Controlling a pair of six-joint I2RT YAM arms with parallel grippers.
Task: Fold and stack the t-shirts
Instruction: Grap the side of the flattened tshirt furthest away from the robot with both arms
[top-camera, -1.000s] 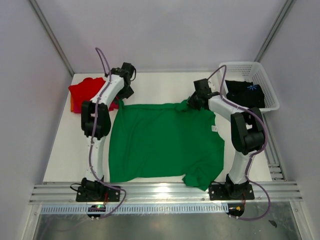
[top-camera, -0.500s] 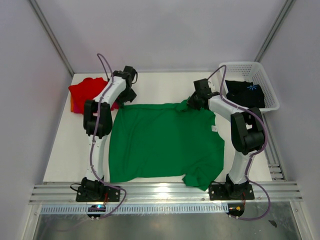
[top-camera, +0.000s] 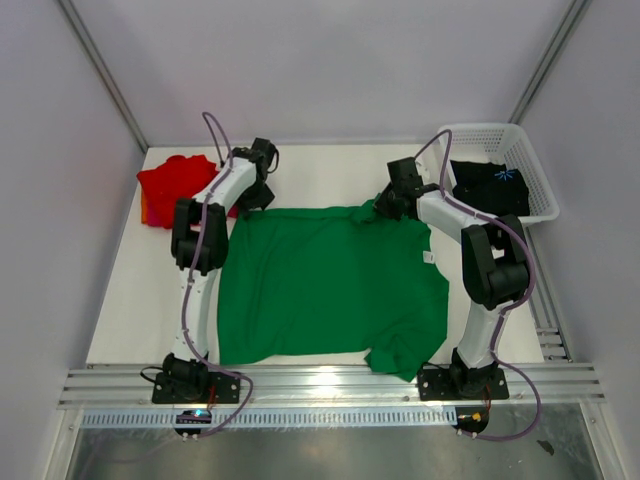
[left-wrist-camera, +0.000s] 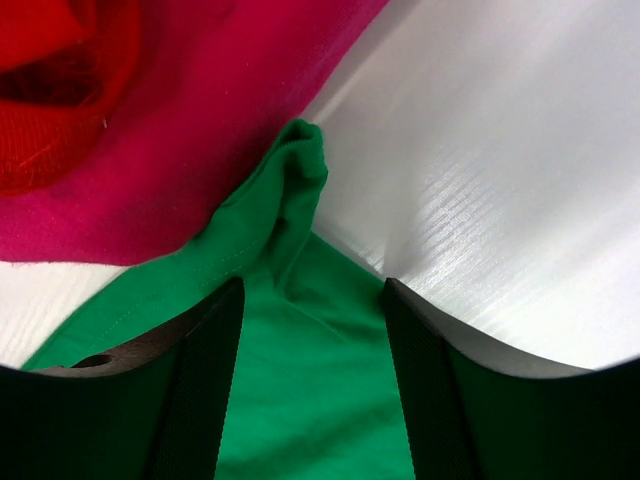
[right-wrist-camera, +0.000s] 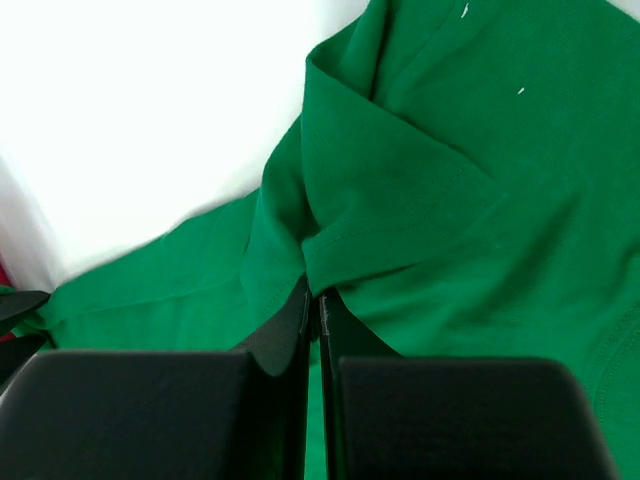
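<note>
A bright green t-shirt (top-camera: 330, 280) lies spread across the middle of the table, one lower corner bunched near the front edge. My left gripper (top-camera: 252, 202) is at its far left corner. In the left wrist view that gripper (left-wrist-camera: 312, 290) is open, with green cloth (left-wrist-camera: 310, 400) lying between the fingers. My right gripper (top-camera: 376, 212) sits at the shirt's far right edge. Seen from the right wrist, this gripper (right-wrist-camera: 313, 295) is shut on a folded edge of the green cloth (right-wrist-camera: 450, 200). Red (top-camera: 170, 180) and magenta (left-wrist-camera: 180, 150) t-shirts lie at the far left. A black t-shirt (top-camera: 490, 185) is in the basket.
The white lattice basket (top-camera: 535, 160) stands at the far right corner. The red and magenta pile touches the green shirt's far left corner. Grey walls enclose the table on three sides, and a metal rail (top-camera: 330, 385) runs along the front edge.
My left gripper has shifted a little to the right over the green shirt's far left corner, and its jaws have narrowed. The right arm has not moved.
</note>
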